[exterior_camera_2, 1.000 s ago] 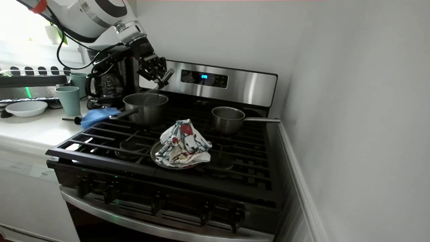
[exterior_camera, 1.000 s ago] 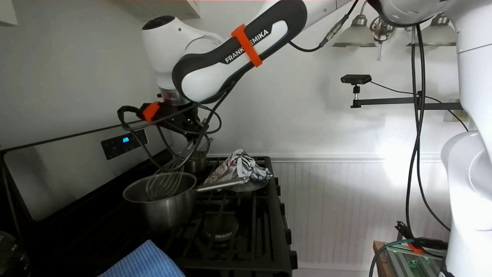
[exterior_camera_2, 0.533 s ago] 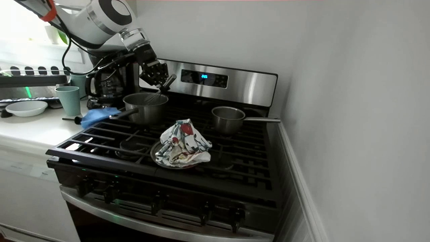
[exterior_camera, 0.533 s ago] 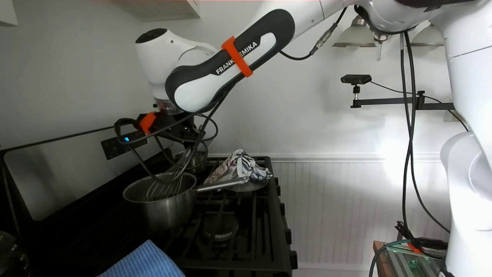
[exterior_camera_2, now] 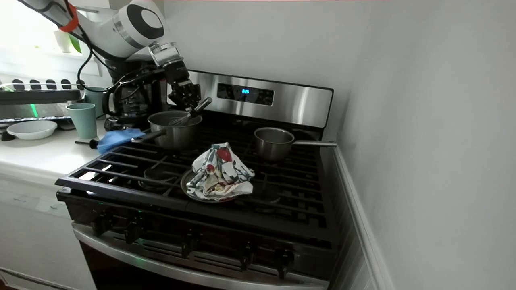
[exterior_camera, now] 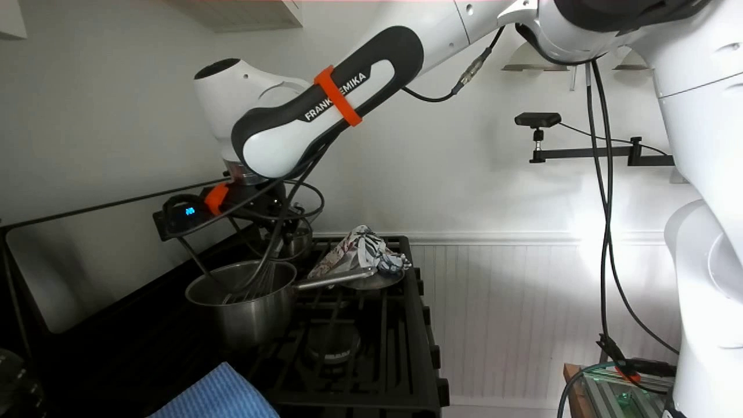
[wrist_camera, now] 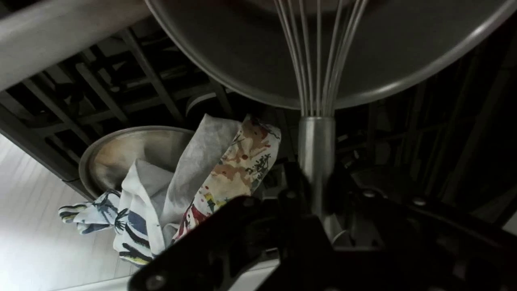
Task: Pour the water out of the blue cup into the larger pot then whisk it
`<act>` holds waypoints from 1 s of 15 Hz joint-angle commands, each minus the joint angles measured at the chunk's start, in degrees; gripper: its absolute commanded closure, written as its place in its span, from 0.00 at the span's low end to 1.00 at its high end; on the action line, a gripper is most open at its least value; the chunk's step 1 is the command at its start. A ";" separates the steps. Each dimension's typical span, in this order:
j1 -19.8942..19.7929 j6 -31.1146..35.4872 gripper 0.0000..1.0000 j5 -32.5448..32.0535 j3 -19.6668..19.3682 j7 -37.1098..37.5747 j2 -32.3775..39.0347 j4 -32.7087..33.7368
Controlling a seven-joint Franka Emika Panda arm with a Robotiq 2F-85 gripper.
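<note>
My gripper [wrist_camera: 319,192] is shut on the handle of a metal whisk [wrist_camera: 317,139]. In an exterior view the whisk [exterior_camera_2: 203,105] leans over the rim of the larger pot [exterior_camera_2: 179,137], its wires down inside. Whether the handle touches the rim I cannot tell. The shiny steel larger pot [exterior_camera: 249,319] sits on the stove near the back panel, its long handle pointing to the front. Any water in it cannot be made out. Two blue-green cups stand on the counter, a nearer cup [exterior_camera_2: 84,123] and a farther cup [exterior_camera_2: 95,98]; which is the blue cup I cannot tell.
A smaller steel pot [exterior_camera_2: 274,147] stands on the same stove [exterior_camera_2: 193,235]. Between them and nearer the front lies a shallow pan with a crumpled patterned cloth [exterior_camera_2: 221,173]. A blue cloth [exterior_camera_2: 119,140], a coffee maker [exterior_camera_2: 131,104] and a white bowl [exterior_camera_2: 32,130] are on the counter.
My gripper has come down toward the larger pot with the whisk in it. The whisk's wires reach lower inside, and its handle leans further over. The pots and cloths have stayed put.
</note>
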 commanded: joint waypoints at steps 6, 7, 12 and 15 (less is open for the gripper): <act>0.20 -3.53 0.94 14.38 -2.19 -6.64 0.53 6.00; 0.34 -2.85 0.94 14.57 -2.78 -5.74 0.09 5.95; 2.90 -4.77 0.94 8.53 -5.19 -2.59 1.75 7.74; 4.72 -9.06 0.94 5.01 -5.46 -2.87 3.90 8.67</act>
